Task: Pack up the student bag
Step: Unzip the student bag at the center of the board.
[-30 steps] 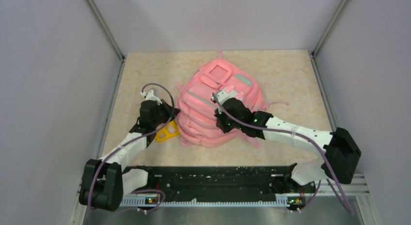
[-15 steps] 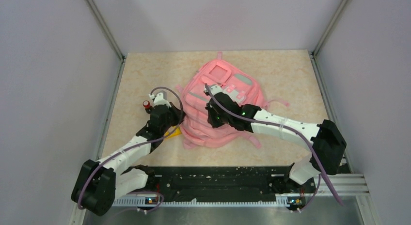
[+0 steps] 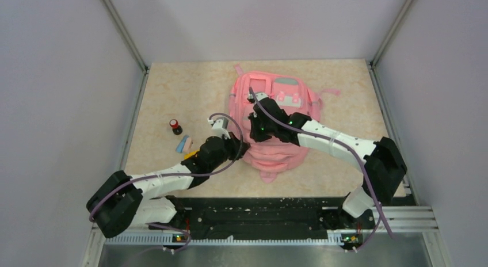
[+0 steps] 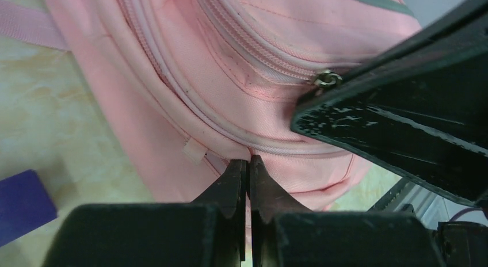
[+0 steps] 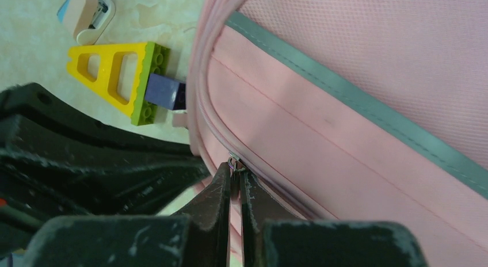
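- Right end effector (image 5: 235,169) clamps the zipper pull (image 5: 234,161); left end effector (image 4: 248,160) sits closed against a seam of the student bag (image 3: 275,155).
- Bag lies on the table (image 3: 172,88), zip seemingly shut, yellow brick (image 5: 112,71) outside: packing looks unstarted.
- Since a second ago, the bag swings straighter; the left arm moves right with it.

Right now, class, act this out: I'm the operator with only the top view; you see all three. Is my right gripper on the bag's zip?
Observer: Yes; its wrist view shows the right gripper shut on the zip pull.
Operator: And the left?
Observer: The left gripper is shut, tips against a seam of the bag.
Operator: What's the yellow under my left arm?
Observer: Yellow, green and purple blocks, beside the bag.
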